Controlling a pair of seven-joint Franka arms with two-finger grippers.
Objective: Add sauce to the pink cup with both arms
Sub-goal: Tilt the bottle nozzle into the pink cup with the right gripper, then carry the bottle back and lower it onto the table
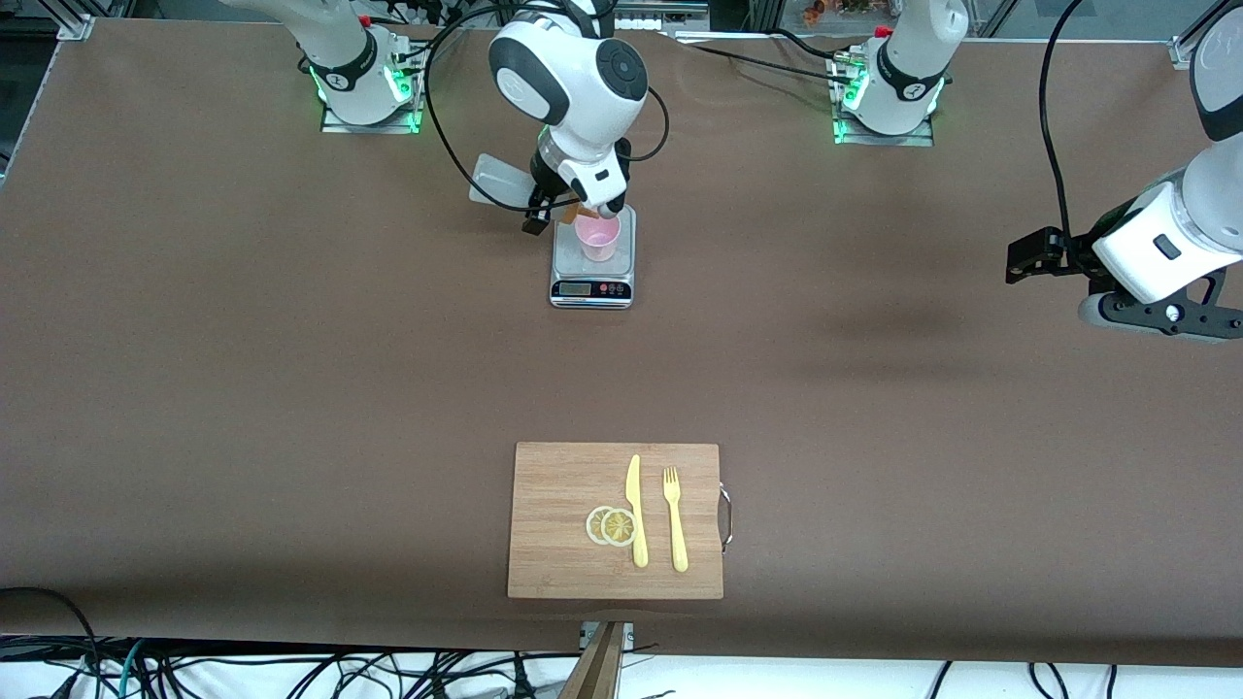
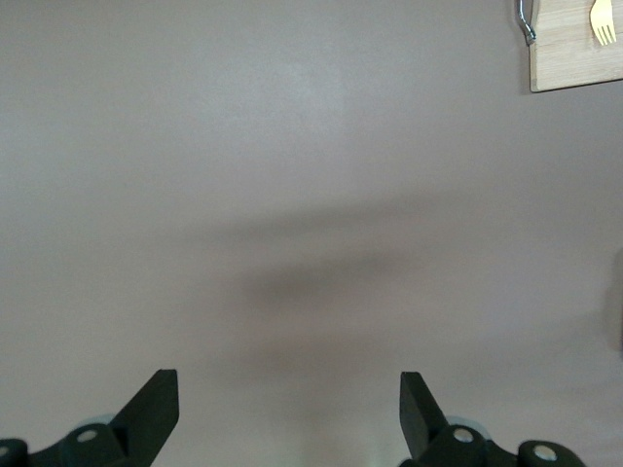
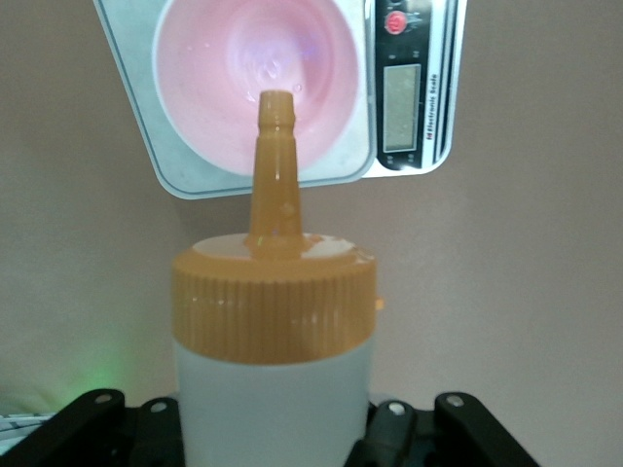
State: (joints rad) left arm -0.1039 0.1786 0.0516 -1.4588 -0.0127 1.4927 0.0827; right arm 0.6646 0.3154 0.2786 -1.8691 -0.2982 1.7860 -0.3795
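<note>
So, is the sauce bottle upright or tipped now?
Tipped. The right gripper holds the sauce bottle shut, its orange nozzle pointing down over the pink cup on the scale.

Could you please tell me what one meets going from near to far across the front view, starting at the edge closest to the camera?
Cutting board carrying the lemon slices, knife and fork → scale → pink cup standing on it → the two arm bases.
</note>
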